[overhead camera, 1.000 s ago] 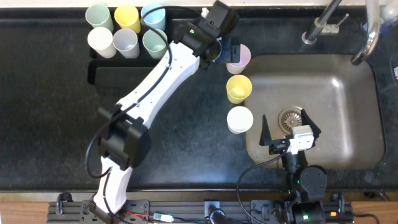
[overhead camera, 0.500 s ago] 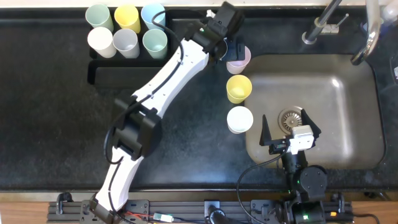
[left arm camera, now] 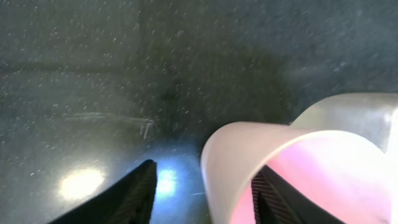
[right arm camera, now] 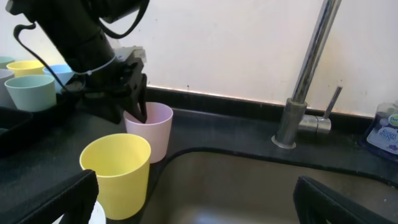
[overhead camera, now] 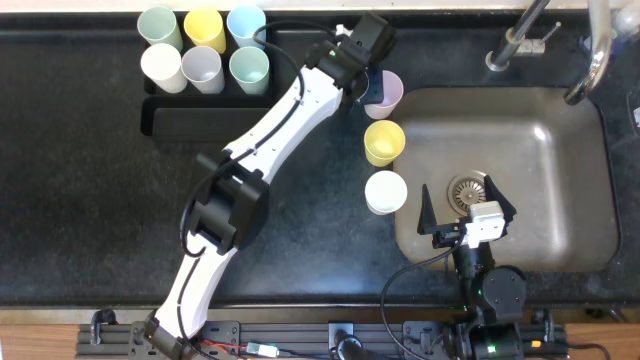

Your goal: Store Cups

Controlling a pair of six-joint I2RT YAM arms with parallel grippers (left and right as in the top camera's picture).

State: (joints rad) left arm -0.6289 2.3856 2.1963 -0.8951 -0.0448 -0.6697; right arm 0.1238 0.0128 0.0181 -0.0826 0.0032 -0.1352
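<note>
Storage was judged unfinished: six cups (overhead camera: pixel 205 48) were seen standing in the black tray (overhead camera: pixel 165 118) at the far left of the desk (overhead camera: pixel 80 200), while three were left in a row on the desk just beside the left edge of the sink (overhead camera: pixel 540 170). Of these, a pink cup (overhead camera: pixel 387 94) was placed farthest from the arms' bases, a yellow cup (overhead camera: pixel 384 142) next to it, and a white cup (overhead camera: pixel 385 191) nearest. The left tool (left arm camera: pixel 204 177) was found at the pink cup with its fingers spread, one outside the wall and the other apparently inside the mouth, so that the rim was straddled but not visibly pinched. The right tool (overhead camera: pixel 466 212) was held over the sink basin, apart from the cups, likewise spread and with nothing between its fingers. The pink cup was taken to be light, thin-walled plastic: stiff enough to be carried by its wall, but smooth, easily tipped while empty, and likely to flex or slip if squeezed hard. Hold was thought best taken on the wall just below the rim, with the fingers set well down, and a straight lift was advised so that the nearby yellow cup would not be knocked.
</note>
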